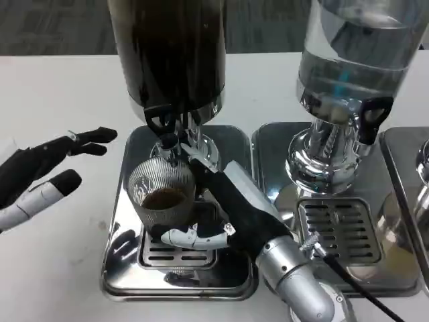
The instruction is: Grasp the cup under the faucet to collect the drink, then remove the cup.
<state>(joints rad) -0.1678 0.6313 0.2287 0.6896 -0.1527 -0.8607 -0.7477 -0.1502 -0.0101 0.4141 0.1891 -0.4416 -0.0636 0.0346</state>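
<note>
beside the ribbed cup [161, 198] under the dark dispenser's faucet [169, 137], the right hand [224, 211] is still open; left hand [40, 174] hovers far left, fingers apart, holding nothing.

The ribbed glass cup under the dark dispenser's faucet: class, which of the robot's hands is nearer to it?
Right. The right hand is open beside the ribbed glass cup on the drip tray; the left hand hovers open over the table, apart from the cup.
</note>
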